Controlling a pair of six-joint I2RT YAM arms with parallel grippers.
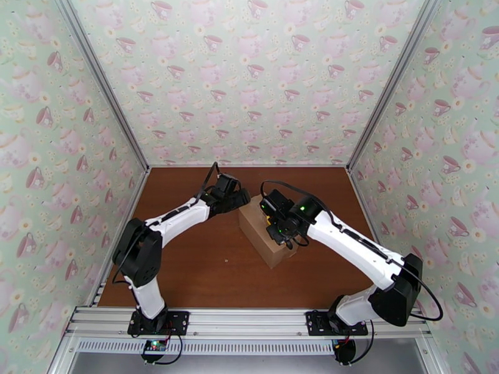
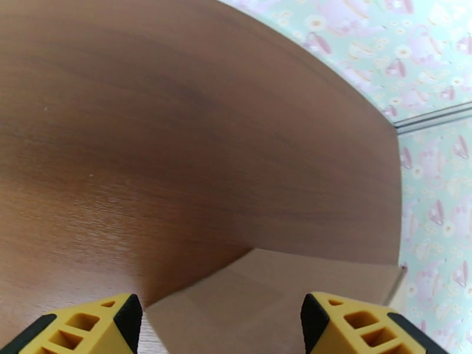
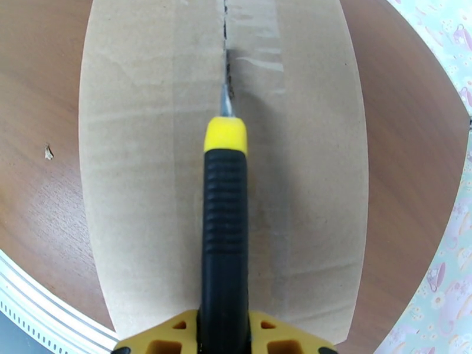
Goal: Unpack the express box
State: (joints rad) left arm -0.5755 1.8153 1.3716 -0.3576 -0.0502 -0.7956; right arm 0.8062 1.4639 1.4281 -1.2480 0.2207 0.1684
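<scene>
Top view: express box sits mid-counter, long axis running far-left to near-right. Left end effector hovers at the box's far-left end; right end effector is directly over the box top. Left wrist view: the box corner lies just below the spread, empty fingers. Right wrist view: the fingers clamp a knife, its blade lying in the taped seam, which runs straight ahead of it. The cut likely follows the box's long axis, so it is the right arm's job.
</scene>
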